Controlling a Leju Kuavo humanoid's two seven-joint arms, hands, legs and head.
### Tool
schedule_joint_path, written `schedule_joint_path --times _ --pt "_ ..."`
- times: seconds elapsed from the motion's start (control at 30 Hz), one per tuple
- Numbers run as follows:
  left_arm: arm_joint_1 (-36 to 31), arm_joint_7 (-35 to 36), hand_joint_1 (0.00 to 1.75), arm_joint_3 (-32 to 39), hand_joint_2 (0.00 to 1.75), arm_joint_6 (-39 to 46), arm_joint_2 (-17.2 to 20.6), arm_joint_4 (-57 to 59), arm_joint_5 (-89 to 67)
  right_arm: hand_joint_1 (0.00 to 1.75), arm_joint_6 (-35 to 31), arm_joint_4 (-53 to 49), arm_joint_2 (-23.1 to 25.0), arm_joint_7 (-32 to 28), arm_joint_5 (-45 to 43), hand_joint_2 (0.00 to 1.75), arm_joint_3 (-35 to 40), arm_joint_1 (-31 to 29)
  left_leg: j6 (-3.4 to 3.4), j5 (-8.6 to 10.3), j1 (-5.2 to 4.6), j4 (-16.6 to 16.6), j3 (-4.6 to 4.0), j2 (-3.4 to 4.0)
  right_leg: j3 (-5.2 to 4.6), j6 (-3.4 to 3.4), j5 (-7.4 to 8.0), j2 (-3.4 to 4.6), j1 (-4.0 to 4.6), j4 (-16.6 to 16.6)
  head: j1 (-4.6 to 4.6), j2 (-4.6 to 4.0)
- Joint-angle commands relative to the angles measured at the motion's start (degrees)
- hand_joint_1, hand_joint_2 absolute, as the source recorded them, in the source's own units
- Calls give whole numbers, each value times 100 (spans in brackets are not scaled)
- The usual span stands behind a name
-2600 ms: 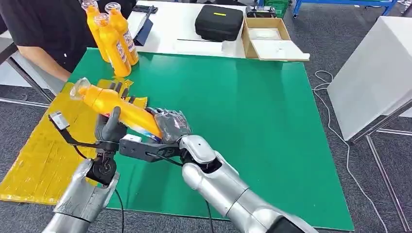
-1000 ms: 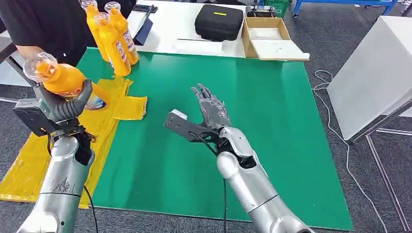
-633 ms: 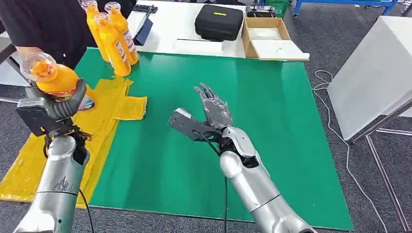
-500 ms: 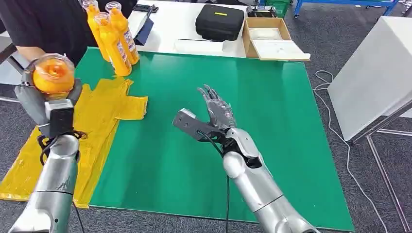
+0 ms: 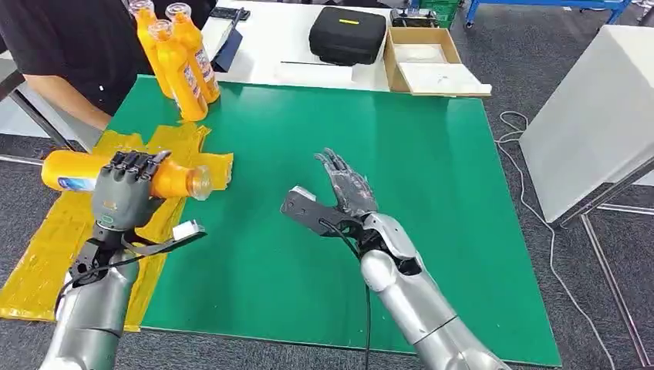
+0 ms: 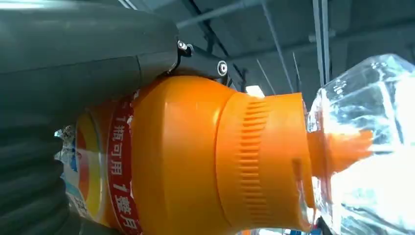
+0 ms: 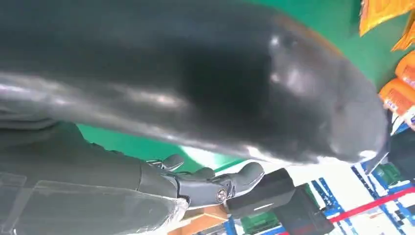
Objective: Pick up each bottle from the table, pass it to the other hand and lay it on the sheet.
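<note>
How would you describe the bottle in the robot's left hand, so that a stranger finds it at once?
Start at the yellow sheet on the green mat's left edge. Above it the left hand grips an orange bottle. Unlike the three upright bottles at the mat's far corner, it lies sideways, clear cap toward the mat.

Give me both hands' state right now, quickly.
Left hand: grips the orange bottle sideways above the yellow sheet.
Right hand: open, holding nothing, over the green mat.

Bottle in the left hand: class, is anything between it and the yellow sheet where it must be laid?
Nothing visible does. The left hand holds the bottle on its side above the yellow sheet, whose surface below looks bare. The three standing bottles are further back, on the green mat.
</note>
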Motion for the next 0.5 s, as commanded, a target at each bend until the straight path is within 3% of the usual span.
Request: schedule_joint_path --times 0.03,0.07,0.1,0.33,0.37,0.5 --pt "301 -9 175 462 175 20 -170 317 -284 0 140 645 90 -89 -118 0 501 -638 -19 -18 -1 1 41 15 34 -11 -15 11 -2 5 0 0" --pt "402 281 175 13 175 20 72 346 -95 0 170 682 112 -121 -95 0 529 -660 -12 -7 -1 -4 24 7 18 -7 -7 6 -2 0 -2 0" --pt "368 54 175 366 175 20 -158 393 -382 0 168 710 128 -125 -102 0 544 -656 -17 -12 -1 -3 33 7 26 -10 -12 5 -2 2 0 0" --pt "280 79 175 426 175 20 -227 723 -583 0 175 730 178 -122 -102 0 585 -672 -30 -28 1 3 67 -6 64 -18 -33 -7 0 9 0 0" --pt "369 378 175 170 175 20 -256 759 -719 0 173 726 218 -111 -101 0 602 -670 -15 -10 0 -4 34 -6 31 -9 -13 -1 0 -1 0 0" --pt "343 487 175 155 175 20 -233 1044 -795 0 163 459 109 -93 -165 0 748 -524 -21 -18 -1 -2 49 -15 49 -13 -25 -12 0 4 2 0"
